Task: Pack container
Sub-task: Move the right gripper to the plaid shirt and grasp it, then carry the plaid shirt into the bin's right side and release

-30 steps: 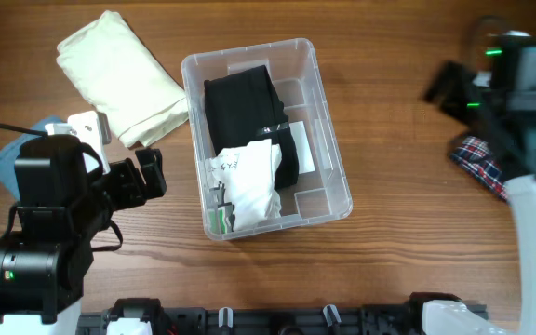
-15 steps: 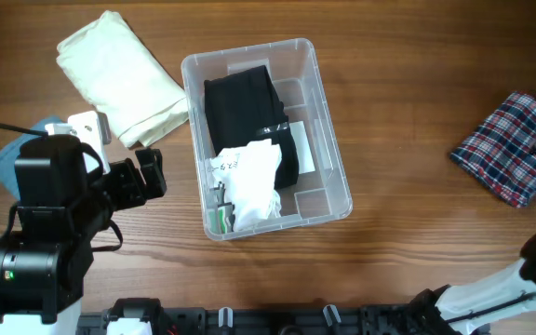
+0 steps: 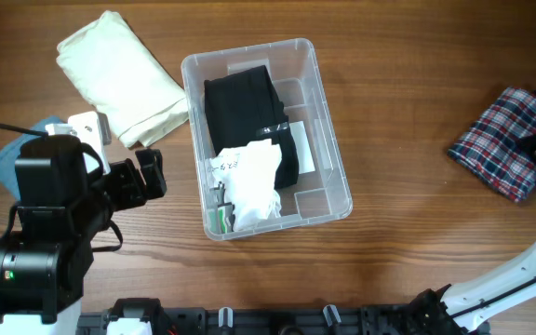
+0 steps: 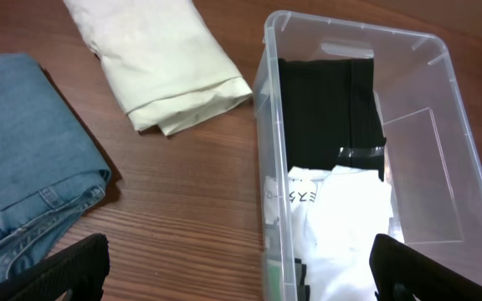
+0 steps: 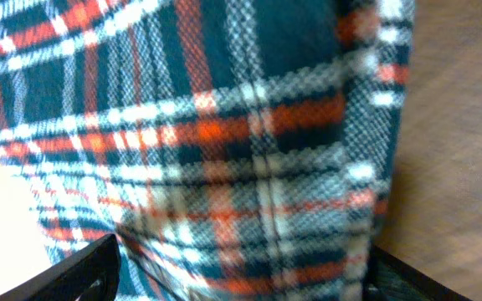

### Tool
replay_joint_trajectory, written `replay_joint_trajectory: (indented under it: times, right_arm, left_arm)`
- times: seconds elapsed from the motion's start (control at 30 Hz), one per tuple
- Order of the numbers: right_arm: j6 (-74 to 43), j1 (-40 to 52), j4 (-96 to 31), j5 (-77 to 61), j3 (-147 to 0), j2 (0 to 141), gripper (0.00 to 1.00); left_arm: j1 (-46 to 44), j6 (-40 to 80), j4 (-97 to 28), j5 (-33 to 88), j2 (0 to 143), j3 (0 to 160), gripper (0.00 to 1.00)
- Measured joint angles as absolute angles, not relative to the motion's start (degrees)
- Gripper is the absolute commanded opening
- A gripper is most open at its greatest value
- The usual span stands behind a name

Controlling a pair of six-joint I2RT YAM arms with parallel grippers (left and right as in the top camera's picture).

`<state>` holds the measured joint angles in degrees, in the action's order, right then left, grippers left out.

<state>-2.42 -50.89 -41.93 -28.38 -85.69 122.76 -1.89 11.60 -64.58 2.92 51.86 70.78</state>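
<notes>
Wood-grain tabletop (image 3: 408,112) fills every view. Right gripper (image 5: 253,280), mostly cut off at the overhead's edge, spreads wide over blurred plaid cloth (image 5: 224,142). Left gripper (image 4: 241,272) gapes wide and empty just beside the clear container (image 3: 249,51), mid-table, which holds a black garment (image 3: 240,112) and a white garment (image 3: 254,181). Bare wood separates container and plaid.

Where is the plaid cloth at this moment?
Overhead, the folded red-and-navy plaid cloth lies far right on the wooden table, well apart from the clear plastic container.
</notes>
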Motion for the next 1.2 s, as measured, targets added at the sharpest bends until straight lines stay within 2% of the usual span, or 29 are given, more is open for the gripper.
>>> replay_joint_trajectory:
  times: [0.03, 0.07, 0.37, 0.53, 0.7, 0.9, 1.03, 1.2]
  right_arm:
    - [-2.4, -50.9, -41.3, -29.8, -85.5, 123.2, 0.16]
    - [-2.1, -50.9, -40.9, -33.2, -85.2, 124.6, 0.04]
    - [-1.6, -49.9, -40.9, -50.6, -83.6, 123.2, 0.04]
    - [-1.7, -43.9, -40.4, -52.4, -83.1, 104.6, 0.04]
    - [-2.1, -31.0, -40.8, -52.5, -83.1, 85.7, 0.04]
    - [-2.9, -8.9, -45.8, -41.2, -83.1, 66.9, 0.04]
    - [-2.9, 6.0, -49.2, -35.2, -83.1, 67.7, 0.04]
    - [1.6, 18.8, -53.6, -32.8, -83.0, 79.0, 0.04]
  left_arm:
    - [-1.9, 11.6, -64.6, 2.9, 51.9, 70.8, 1.00]
    - [-1.9, 11.6, -64.6, 2.9, 51.9, 70.8, 1.00]
    - [-1.9, 11.6, -64.6, 2.9, 51.9, 70.8, 1.00]
    - [-1.9, 11.6, -64.6, 2.9, 51.9, 70.8, 1.00]
    - [-1.9, 11.6, -64.6, 2.9, 51.9, 70.8, 1.00]
    - [-1.9, 11.6, -64.6, 2.9, 51.9, 70.8, 1.00]
    - [-1.9, 11.6, -64.7, 2.9, 51.9, 70.8, 1.00]
    - [-1.9, 11.6, -64.7, 2.9, 51.9, 70.8, 1.00]
